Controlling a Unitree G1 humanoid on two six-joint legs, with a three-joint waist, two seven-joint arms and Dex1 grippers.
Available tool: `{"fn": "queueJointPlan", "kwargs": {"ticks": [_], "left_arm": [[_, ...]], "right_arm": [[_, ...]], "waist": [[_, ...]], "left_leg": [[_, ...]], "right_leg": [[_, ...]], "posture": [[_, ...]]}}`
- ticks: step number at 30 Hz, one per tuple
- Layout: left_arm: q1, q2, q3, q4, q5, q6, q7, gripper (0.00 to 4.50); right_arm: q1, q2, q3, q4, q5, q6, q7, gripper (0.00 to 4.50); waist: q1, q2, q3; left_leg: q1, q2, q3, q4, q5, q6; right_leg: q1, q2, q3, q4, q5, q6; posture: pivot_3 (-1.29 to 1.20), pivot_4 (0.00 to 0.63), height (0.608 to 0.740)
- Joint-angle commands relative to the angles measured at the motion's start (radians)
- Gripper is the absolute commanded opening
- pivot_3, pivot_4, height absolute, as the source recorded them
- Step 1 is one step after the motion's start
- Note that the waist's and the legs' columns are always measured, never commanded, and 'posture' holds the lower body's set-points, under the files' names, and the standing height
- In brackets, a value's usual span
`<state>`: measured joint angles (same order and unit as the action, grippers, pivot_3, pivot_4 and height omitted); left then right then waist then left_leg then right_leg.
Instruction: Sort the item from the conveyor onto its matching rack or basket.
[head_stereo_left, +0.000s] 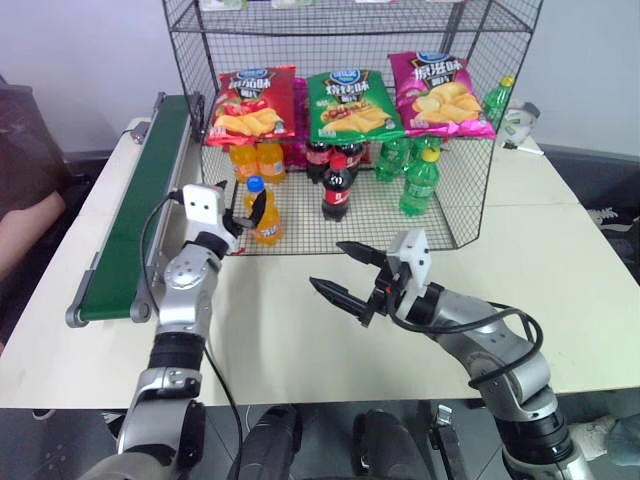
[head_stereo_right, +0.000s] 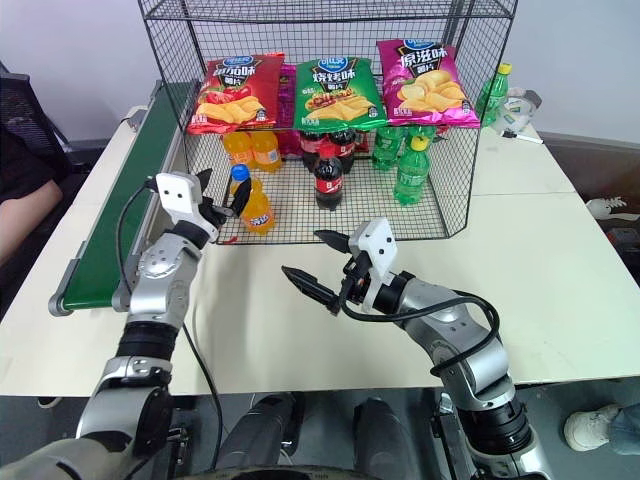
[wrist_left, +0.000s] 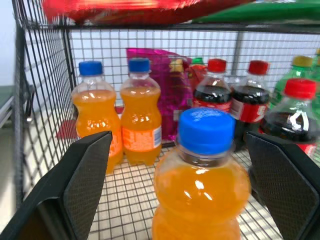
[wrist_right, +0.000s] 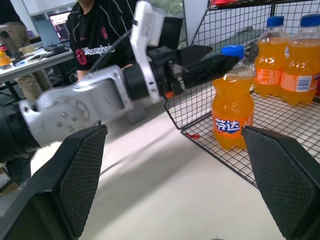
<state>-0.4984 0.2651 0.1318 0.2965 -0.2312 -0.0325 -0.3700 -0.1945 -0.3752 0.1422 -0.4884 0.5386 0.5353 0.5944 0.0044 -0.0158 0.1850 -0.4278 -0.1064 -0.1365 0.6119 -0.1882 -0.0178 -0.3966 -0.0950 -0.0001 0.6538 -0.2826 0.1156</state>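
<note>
The item, a small orange soda bottle (head_stereo_left: 263, 212) with a blue cap, stands upright on the bottom shelf of the black wire rack (head_stereo_left: 470, 150), at its front left corner. My left gripper (head_stereo_left: 243, 212) is open just in front of the bottle, one finger (wrist_left: 85, 185) on each side of it and neither touching. The dark-green conveyor (head_stereo_left: 140, 210) runs along the table's left edge with nothing on it. Over the middle of the table my right gripper (head_stereo_left: 328, 265) hangs open and empty, pointing left toward the bottle (wrist_right: 231, 115).
Two more orange bottles (head_stereo_left: 256, 158), cola bottles (head_stereo_left: 336, 185) and green bottles (head_stereo_left: 420, 180) stand on the same shelf. Chip bags (head_stereo_left: 350, 105) lie on the tier above. A person's arm (head_stereo_left: 30, 225) rests left of the conveyor. The white table (head_stereo_left: 300, 330) lies before the rack.
</note>
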Motion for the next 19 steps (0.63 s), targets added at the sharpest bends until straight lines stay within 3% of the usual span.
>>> {"fn": "queueJointPlan", "kwargs": {"ticks": [1, 10, 19], "left_arm": [[0.057, 0.078, 0.0, -0.212, -0.049, 0.159, -0.059, 4.4], [0.294, 0.359, 0.158, -0.518, -0.259, 0.487, -0.239, 4.4], [0.396, 0.381, 0.209, -0.589, -0.29, 0.514, -0.249, 4.4]], "right_arm": [[0.004, 0.002, -0.013, -0.047, 0.02, -0.014, 0.011, 4.5], [0.019, -0.001, -0.02, -0.044, 0.03, -0.015, 0.027, 4.5], [0.031, -0.002, -0.017, -0.029, 0.033, -0.025, 0.047, 4.5]], "waist": [[-0.001, 0.0, 0.0], [-0.016, 0.002, 0.0], [-0.01, 0.002, 0.0]], "left_leg": [[0.0, 0.0, 0.0, 0.0, 0.0, 0.0], [0.001, 0.001, 0.0, -0.002, 0.0, 0.0], [0.001, 0.001, -0.001, -0.003, 0.0, 0.0]], "right_leg": [[0.0, 0.0, 0.0, 0.0, 0.0, 0.0], [-0.001, -0.001, 0.001, 0.0, 0.0, -0.001], [-0.003, -0.002, 0.001, -0.002, -0.002, -0.004]], "posture": [[0.0, 0.15, 0.74], [0.0, 0.15, 0.74], [0.0, 0.15, 0.74]]}}
